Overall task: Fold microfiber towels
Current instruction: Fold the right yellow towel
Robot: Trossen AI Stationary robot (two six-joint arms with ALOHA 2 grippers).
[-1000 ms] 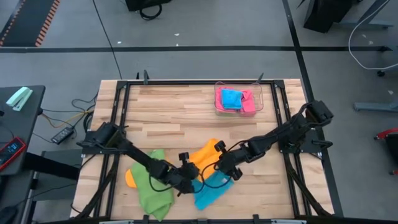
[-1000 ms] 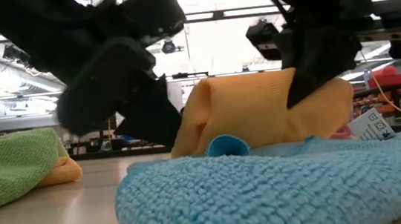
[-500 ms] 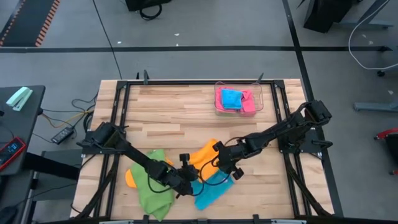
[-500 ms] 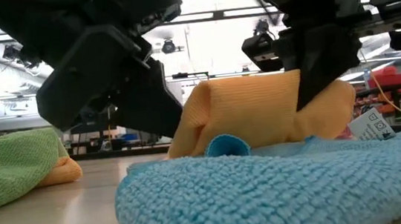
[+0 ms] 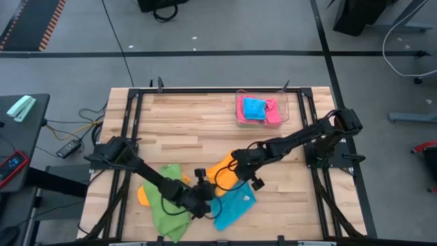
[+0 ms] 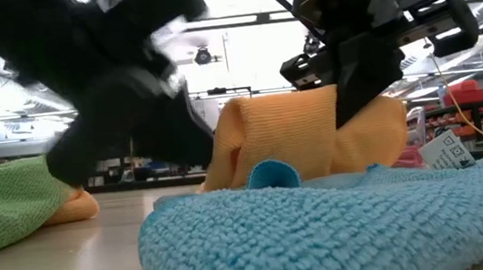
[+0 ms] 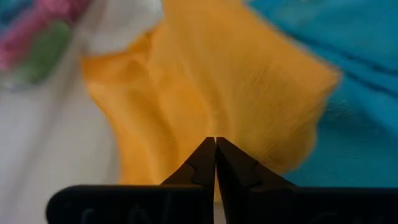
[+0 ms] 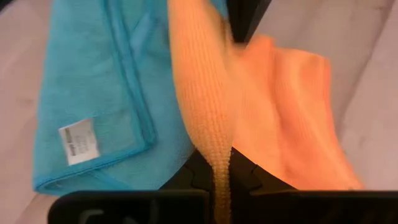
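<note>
An orange microfiber towel (image 5: 224,172) lies bunched at the table's near middle, partly over a sky-blue towel (image 5: 233,206). My left gripper (image 5: 209,196) is shut at its near-left end and my right gripper (image 5: 235,172) is shut at its far-right end. In the low view the orange towel (image 6: 300,138) stands raised in a hump behind the blue towel (image 6: 342,232). A green towel (image 5: 168,205) lies at the near left over another orange one (image 5: 143,195). My left gripper has its shut fingertips on the orange towel's surface (image 7: 205,121), coming slanting down from the table's left. The tips hide the place of contact, so layers or edge cannot be told. That end stays low by the blue towel. My right gripper pinches a raised fold of the orange towel (image 8: 219,152) between its two fingers, slanting down from the table's right. The fold runs as a ridge (image 8: 198,81) away from the fingers toward the left gripper's finger (image 8: 245,18). The cloth's lower part rests on the blue towel.
A clear tray (image 5: 285,108) at the far right of the table holds a blue towel (image 5: 254,108) and a pink towel (image 5: 272,112). Bare wooden tabletop (image 5: 184,130) stretches across the far left. The black frame rails run along the table's edges.
My right gripper has turned nearly in place with its end of the orange towel. The orange towel has bunched narrower and bared more of the blue one. My left gripper has rolled in place, staying shut.
</note>
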